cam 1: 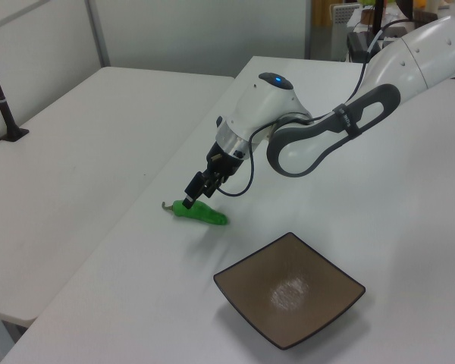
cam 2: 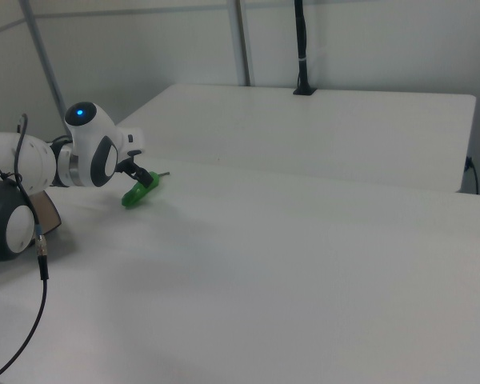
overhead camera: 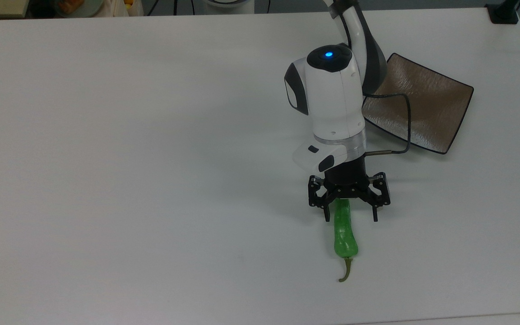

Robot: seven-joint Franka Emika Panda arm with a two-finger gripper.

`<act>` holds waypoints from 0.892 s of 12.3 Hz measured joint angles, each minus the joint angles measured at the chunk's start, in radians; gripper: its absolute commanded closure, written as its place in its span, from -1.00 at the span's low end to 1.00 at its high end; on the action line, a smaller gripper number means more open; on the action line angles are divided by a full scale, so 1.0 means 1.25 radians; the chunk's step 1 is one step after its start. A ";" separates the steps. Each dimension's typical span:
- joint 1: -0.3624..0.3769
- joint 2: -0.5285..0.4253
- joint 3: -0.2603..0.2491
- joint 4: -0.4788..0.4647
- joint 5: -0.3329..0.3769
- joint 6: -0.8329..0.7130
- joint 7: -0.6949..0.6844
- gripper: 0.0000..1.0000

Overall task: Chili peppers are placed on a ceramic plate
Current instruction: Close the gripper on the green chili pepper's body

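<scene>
The chili pepper [overhead camera: 345, 234] is glossy bright green and lies flat on the white table, its thin curved stem pointing to the top view's bottom edge. My gripper [overhead camera: 351, 219] is open and low over the pepper's narrow end, one finger on each side, the top view's left finger closest. In the left view the gripper [cam 1: 191, 199] sits right over the pepper [cam 1: 203, 214]. The right view shows the gripper [cam 2: 144, 178] above the pepper [cam 2: 134, 195]. The square brown ceramic plate [overhead camera: 436, 104] lies bare behind the arm, also seen as the plate [cam 1: 290, 290] in the left view.
A black cable [overhead camera: 408, 122] loops from the wrist over the plate's near edge. A second white table [cam 1: 83, 136] stands beside this one with a black post [cam 1: 1, 98] on it. Boxes and clutter [overhead camera: 70, 6] sit beyond the far edge.
</scene>
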 measured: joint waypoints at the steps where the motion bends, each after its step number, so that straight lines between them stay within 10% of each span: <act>1: 0.000 0.004 0.000 0.000 -0.008 0.000 0.001 -1.00; 4: 0.000 0.027 -0.001 0.000 -0.044 0.011 0.009 -1.00; 7: 0.004 0.036 0.000 0.001 -0.047 0.030 0.009 0.32; 11: 0.004 0.038 -0.001 0.001 -0.049 0.030 0.009 0.52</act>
